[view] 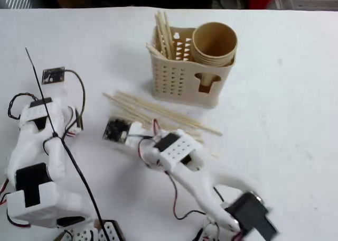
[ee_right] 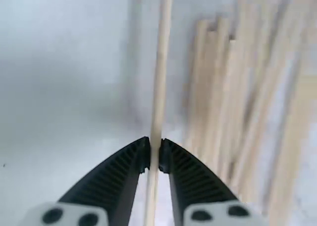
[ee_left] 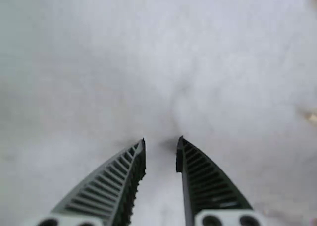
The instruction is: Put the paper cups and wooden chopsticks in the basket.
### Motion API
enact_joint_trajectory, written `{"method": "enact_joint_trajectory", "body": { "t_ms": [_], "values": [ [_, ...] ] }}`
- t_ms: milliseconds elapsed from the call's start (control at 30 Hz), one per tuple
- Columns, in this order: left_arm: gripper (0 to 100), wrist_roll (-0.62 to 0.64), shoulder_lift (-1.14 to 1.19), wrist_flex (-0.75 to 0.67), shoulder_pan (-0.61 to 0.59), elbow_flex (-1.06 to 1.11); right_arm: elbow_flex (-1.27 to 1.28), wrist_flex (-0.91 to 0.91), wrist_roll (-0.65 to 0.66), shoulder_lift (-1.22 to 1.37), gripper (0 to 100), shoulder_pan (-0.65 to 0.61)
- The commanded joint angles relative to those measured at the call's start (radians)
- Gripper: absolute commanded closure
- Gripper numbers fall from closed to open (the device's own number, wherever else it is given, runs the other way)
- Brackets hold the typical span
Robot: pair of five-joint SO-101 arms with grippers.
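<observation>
My right gripper point(ee_right: 154, 154) is clenched on a single chopstick point(ee_right: 161, 72), pinched between the very tips of the two ribbed fingers. Its long axis runs in line with the fingers, straight out ahead of them and also back under them toward my wrist. Just beside it lie the loose chopsticks point(ee_right: 233, 112), roughly parallel to the one I hold, with a strip of bare tabletop point(ee_right: 64, 87) showing on its other side. From the high view these loose chopsticks point(view: 158, 113) lie flat in a fanned bundle near the middle of the tabletop point(view: 285, 93), long axis running from about 10 o'clock to about 4 o'clock, and my right arm point(view: 174, 148) stands over the bundle's 6 o'clock edge. The basket point(view: 177, 80) stands at 12 o'clock from that arm, just beyond the bundle. Inside it, the stacked paper cups point(view: 214, 40) fill its 3 o'clock side, mouths up, and the upright chopsticks point(view: 165, 32) lean at its 9 o'clock side, tips pointing toward 12 o'clock. My left arm point(view: 37, 140) sits at 9 o'clock, well apart from the bundle. My left gripper point(ee_left: 161, 146) is released, its fingers parted with nothing between them, above bare tabletop.
</observation>
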Motion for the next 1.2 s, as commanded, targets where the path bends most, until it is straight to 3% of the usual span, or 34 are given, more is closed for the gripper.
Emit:
{"method": "enact_joint_trajectory", "body": {
  "t_ms": [0,333,567,700,967,1167],
  "values": [
    [88,0.003,-0.004,-0.014,0.015,-0.003,-0.021,0.039,-0.068,-0.202,98.1,0.085],
    [88,0.003,-0.004,-0.014,0.015,-0.003,-0.066,0.044,-0.133,-0.532,98.1,0.179],
    [88,0.003,-0.004,-0.014,0.015,-0.005,-0.367,0.036,-0.135,-0.598,98.1,0.179],
    [88,0.003,-0.004,-0.014,0.015,-0.005,-0.605,-0.021,-0.137,-0.538,98.1,0.180],
    [88,0.003,-0.004,-0.014,0.015,-0.003,-0.833,-0.414,-0.127,-0.213,97.8,0.185],
    [88,0.003,-0.004,-0.014,0.015,-0.003,-0.951,-0.435,-0.135,-0.021,98.0,0.280]
  ]
}}
